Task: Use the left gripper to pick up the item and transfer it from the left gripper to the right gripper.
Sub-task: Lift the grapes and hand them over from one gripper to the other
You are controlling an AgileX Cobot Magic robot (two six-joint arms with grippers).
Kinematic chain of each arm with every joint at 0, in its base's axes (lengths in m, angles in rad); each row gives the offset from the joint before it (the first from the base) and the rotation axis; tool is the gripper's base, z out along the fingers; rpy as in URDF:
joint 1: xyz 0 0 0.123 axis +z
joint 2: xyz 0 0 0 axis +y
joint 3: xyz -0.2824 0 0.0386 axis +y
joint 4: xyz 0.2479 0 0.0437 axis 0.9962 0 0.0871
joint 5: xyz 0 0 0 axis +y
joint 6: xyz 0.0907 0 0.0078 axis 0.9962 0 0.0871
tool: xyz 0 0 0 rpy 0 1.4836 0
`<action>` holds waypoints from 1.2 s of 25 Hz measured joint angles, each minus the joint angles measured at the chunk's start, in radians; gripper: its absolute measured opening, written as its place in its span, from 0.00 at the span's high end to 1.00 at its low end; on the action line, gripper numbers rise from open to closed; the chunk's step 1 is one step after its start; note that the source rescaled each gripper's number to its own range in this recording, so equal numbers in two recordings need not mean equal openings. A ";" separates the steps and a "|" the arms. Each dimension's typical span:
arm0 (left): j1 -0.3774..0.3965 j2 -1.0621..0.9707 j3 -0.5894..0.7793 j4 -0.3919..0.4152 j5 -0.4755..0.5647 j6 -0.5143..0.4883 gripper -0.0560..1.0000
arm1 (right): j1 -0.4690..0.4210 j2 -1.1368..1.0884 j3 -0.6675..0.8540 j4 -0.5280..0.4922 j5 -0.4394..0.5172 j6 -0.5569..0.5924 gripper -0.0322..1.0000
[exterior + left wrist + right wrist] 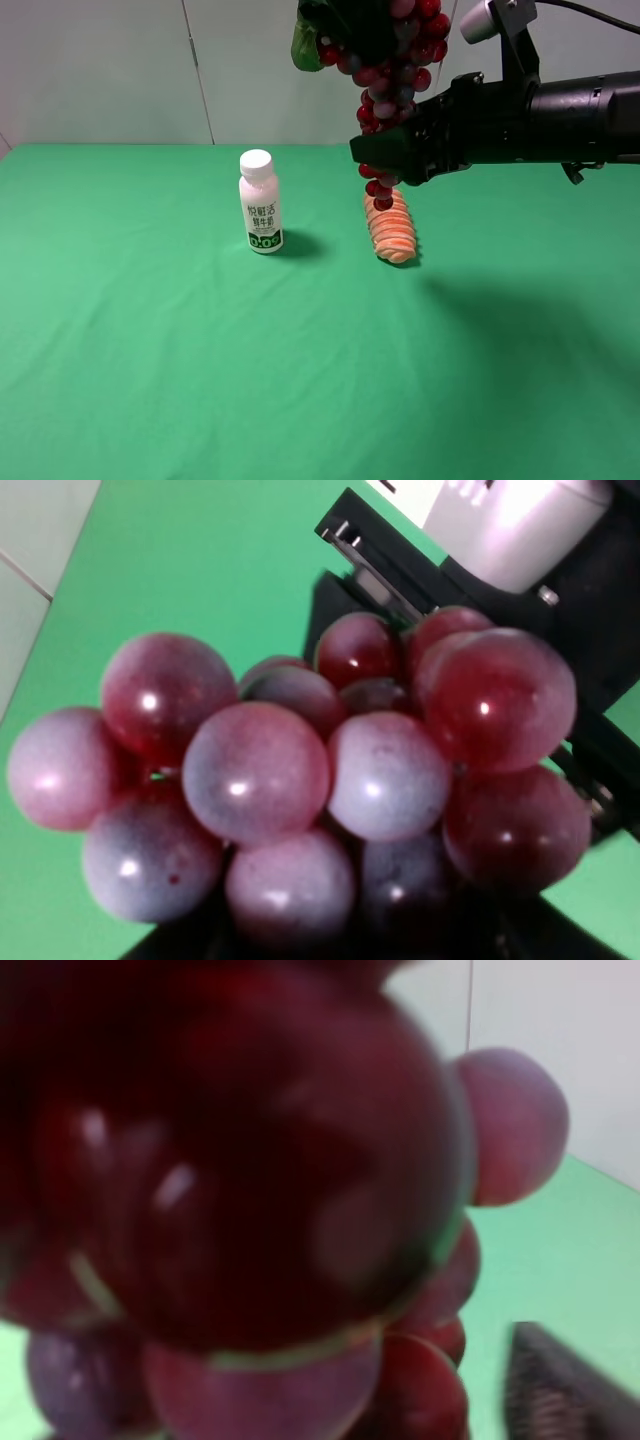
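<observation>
The item, a long bunch of dark red and purple grapes (392, 85) with a green leaf (303, 47), hangs high over the table. My left gripper (362, 22) is shut on its upper end at the top edge of the exterior view; only a dark part of it shows. In the left wrist view the grapes (300, 780) fill the middle and lower part of the picture. My right gripper (385, 152) reaches in from the right, its black jaws spread on either side of the bunch's lower part. The grapes (250, 1160) fill the right wrist view, blurred.
A white bottle (261, 202) stands on the green table (150, 350) left of centre. An orange ridged bread-like roll (389, 228) lies right under the hanging grapes. A white wall runs behind the table.
</observation>
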 joint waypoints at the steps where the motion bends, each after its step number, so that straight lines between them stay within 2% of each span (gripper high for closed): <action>1: 0.000 0.000 0.000 0.000 0.000 0.000 0.93 | 0.000 0.000 0.000 0.000 0.005 -0.004 0.55; 3: 0.000 0.000 0.000 0.001 0.000 0.000 0.93 | 0.000 0.000 0.000 0.000 0.017 -0.007 0.77; 5: 0.000 0.000 0.000 0.001 -0.001 0.000 0.94 | 0.000 0.000 0.000 -0.001 0.016 -0.007 0.92; 23: 0.000 0.000 0.000 0.002 -0.002 -0.017 0.94 | 0.000 0.000 0.000 -0.001 0.019 -0.007 0.93; 24: 0.000 0.000 0.000 0.002 -0.002 -0.023 0.88 | 0.000 0.000 0.000 -0.001 0.019 -0.007 0.93; 28: 0.000 0.000 0.000 0.000 -0.021 -0.089 0.34 | 0.000 0.000 0.000 -0.004 0.016 -0.007 0.93; 29: 0.000 0.000 -0.001 0.002 -0.028 -0.103 0.23 | 0.000 0.000 0.000 -0.004 0.016 -0.007 0.93; 30: 0.000 0.000 -0.001 0.007 -0.030 -0.110 0.16 | 0.000 0.000 0.000 -0.004 0.016 -0.007 0.93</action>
